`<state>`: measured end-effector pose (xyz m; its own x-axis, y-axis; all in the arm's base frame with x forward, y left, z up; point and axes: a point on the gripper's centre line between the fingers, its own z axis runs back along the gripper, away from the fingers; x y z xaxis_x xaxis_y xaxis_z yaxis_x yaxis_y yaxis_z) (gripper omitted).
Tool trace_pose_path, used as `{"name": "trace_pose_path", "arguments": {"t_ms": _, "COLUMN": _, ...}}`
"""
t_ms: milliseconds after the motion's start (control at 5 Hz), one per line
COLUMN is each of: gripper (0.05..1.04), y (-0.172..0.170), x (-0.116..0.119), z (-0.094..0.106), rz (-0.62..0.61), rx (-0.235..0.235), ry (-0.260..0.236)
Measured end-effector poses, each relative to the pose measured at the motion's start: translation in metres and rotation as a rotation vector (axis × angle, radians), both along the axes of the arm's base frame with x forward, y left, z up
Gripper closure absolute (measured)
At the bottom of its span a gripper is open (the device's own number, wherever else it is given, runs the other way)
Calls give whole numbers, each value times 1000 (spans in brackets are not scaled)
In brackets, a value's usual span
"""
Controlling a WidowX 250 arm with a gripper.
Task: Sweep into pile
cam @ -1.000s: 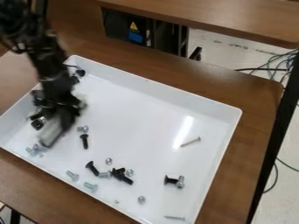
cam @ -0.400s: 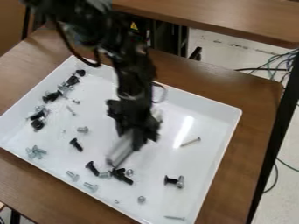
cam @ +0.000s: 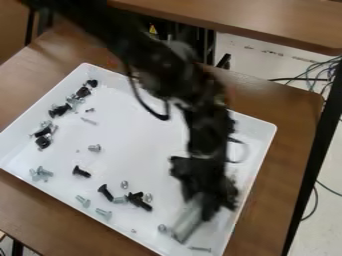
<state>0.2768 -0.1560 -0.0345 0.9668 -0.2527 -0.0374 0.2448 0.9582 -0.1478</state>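
Well, the black gripper [cam: 206, 202] is hanging over the white tray [cam: 143, 137], clamping a grey block [cam: 187, 223] near a thin screw [cam: 200, 249].

Tray [cam: 143, 145] on table [cam: 294, 105]; screws [cam: 81, 172] in tray, mostly left of gripper [cam: 204, 200].

The top edge is cutting off the blurred arm [cam: 157, 65], which is hiding part of the tray's [cam: 147, 145] far rim; the jaws and pale tool [cam: 187, 224] are blurring.
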Motion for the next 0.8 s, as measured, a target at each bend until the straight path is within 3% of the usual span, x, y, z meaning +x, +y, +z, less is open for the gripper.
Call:
{"name": "trace_pose_path", "arguments": {"t_ms": 200, "gripper": 727, "y": -19, "x": 14, "z": -11, "rz": 23, "rx": -32, "ry": 15}}
{"name": "trace_pose_path", "arguments": {"t_ms": 400, "gripper": 727, "y": -3, "x": 22, "z": -14, "rz": 68, "rx": -32, "ry": -7}}
{"name": "trace_pose_path", "arguments": {"t_ms": 800, "gripper": 727, "y": 82, "x": 28, "z": -19, "rz": 198, "rx": 91, "ry": -55}}
